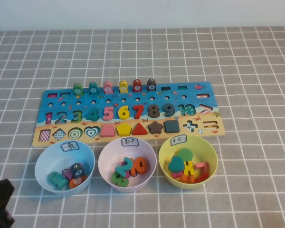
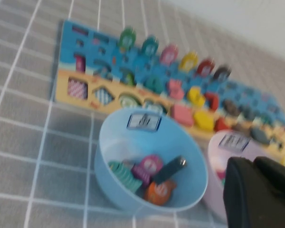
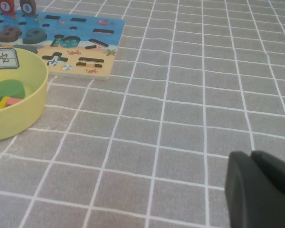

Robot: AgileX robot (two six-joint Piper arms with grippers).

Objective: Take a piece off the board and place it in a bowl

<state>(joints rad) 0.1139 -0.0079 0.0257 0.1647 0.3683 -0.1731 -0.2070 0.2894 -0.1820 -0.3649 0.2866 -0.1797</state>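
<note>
While a grey cloth with a white grid covers the whole surface [image 1: 256, 61], a pale wall closes it off at the far edge. The left claw [image 1: 1, 202] sits low at the near left corner in the high view, just short of the pale blue bowl [image 1: 42, 164] and to its near-left side; its fingers are pressed together with nothing between them. In the left wrist view the left claw [image 2: 256, 190] shows as a dark blurred mass, with the bowl [image 2: 114, 142] straight ahead of it and the board [image 2: 66, 90] beyond that.

The right claw [image 3: 259, 190] does not appear in the high view. Its own camera shows two dark fingers side by side with almost no gap, empty, hovering over bare cloth, with the yellow-green bowl [image 3: 19, 118] and the board's end [image 3: 99, 52] ahead and off to one side.

The green fish piece [image 1: 78, 89] stands upright in the board's [image 1: 194, 102] far row, at the end of the line of pegs, well beyond the left claw and past the blue bowl. The high view and the left wrist view both look into that bowl deeply: teal, purple, orange and dark pieces lie there. The lilac-pink bowl [image 1: 107, 159] holds numerals.
</note>
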